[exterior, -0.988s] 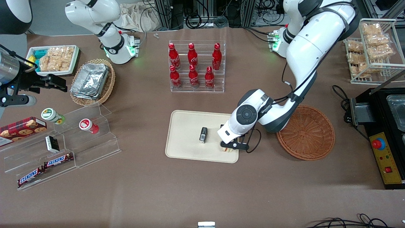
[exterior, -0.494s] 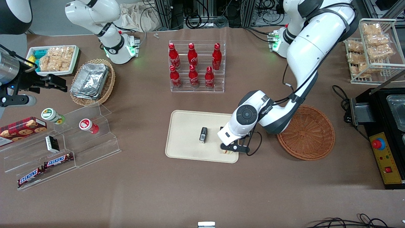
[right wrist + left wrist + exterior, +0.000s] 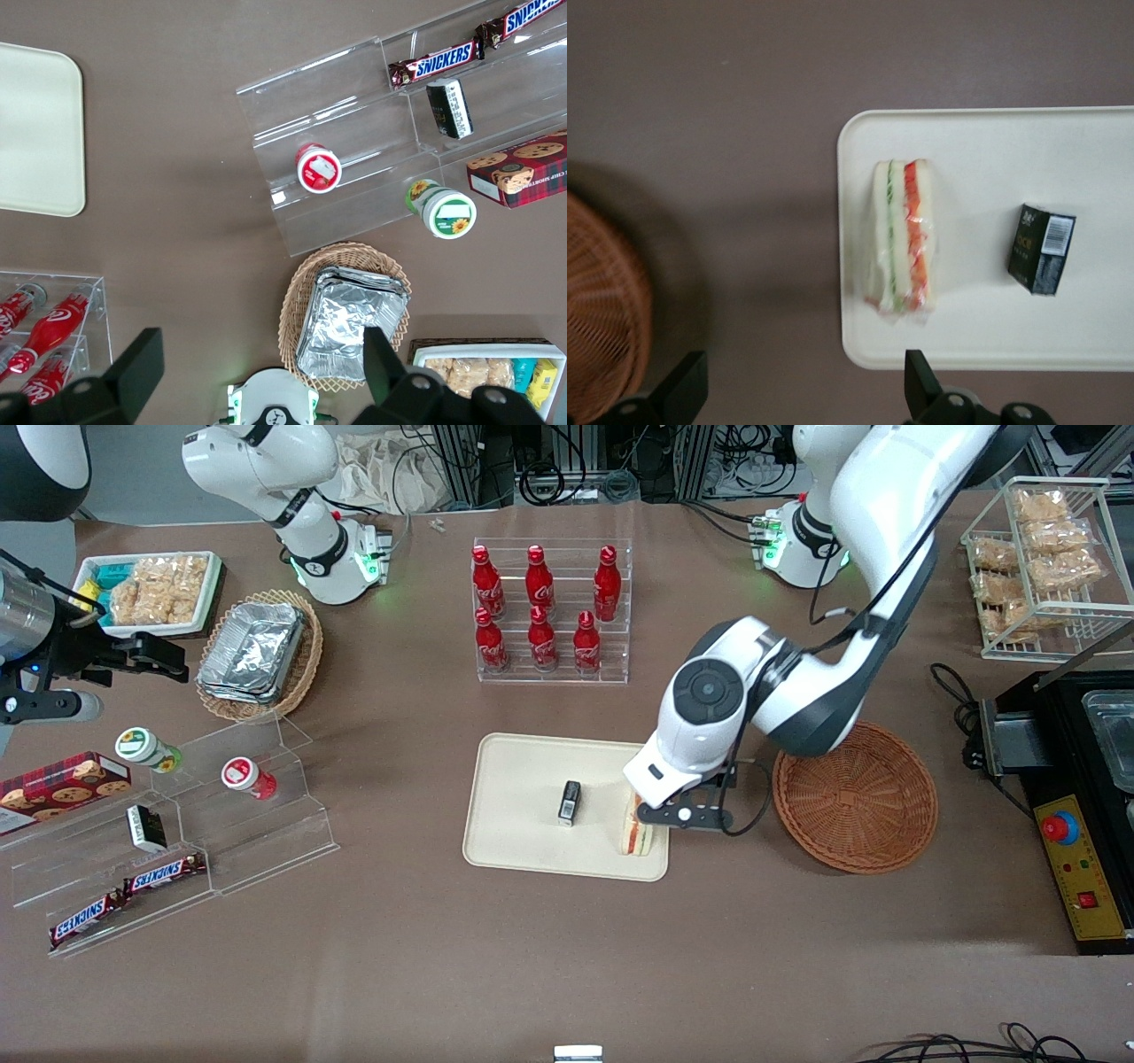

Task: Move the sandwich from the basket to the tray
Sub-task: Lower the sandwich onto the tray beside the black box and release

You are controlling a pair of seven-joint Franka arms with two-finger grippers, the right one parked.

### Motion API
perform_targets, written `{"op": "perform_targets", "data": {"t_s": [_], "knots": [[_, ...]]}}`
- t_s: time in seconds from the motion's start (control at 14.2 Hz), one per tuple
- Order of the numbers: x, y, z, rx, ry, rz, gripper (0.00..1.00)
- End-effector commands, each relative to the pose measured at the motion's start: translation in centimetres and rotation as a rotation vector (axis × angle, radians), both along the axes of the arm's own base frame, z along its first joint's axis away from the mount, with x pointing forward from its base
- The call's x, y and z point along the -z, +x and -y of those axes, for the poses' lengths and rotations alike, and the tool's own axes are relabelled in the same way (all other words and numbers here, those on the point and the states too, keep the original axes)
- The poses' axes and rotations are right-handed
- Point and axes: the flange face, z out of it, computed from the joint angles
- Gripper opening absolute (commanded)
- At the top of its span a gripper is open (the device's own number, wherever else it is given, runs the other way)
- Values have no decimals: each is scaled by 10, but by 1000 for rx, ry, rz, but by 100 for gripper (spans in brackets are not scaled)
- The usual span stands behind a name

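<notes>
Lifting off since the previous frame, the gripper (image 3: 680, 817) is now hovering above the sandwich (image 3: 635, 834), fingers (image 3: 921, 382) spread and holding nothing. Sandwich is lying on the tray (image 3: 523, 779) at the edge nearest the basket (image 3: 856, 797), with a small black box (image 3: 570, 803) standing beside it.

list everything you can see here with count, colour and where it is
sandwich: 1, pale bread with red and green filling, on the tray's edge nearest the round basket
tray: 1, cream, table middle
small box: 1, black, on the tray beside the sandwich
round basket: 1, reddish-brown, beside the tray toward the working arm's end
bottles: 6, red, in a clear rack farther from the front camera than the tray
foil trays: silver stack, in a tan oval basket toward the parked arm's end
snickers bars: 2, brown, on a clear stand
gripper: 1, black, open, above the sandwich
</notes>
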Motion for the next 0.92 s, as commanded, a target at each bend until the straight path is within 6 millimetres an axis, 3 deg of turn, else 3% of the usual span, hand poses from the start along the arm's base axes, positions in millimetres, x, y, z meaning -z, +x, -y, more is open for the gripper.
{"op": "perform_targets", "data": {"t_s": [0.0, 0.14, 0.28, 0.35, 0.42, 0.64, 0.85], "knots": [[-62, -6, -55, -26, 33, 16, 100], [-96, 9, -129, 6, -30, -23, 100], [-125, 11, -212, 70, -128, -30, 100], [-132, 5, -248, 97, -169, -27, 100], [-132, -2, -270, 128, -171, -25, 100], [-119, -1, -285, 158, -61, -42, 100], [-129, 7, -289, 177, -44, -42, 100]]}}
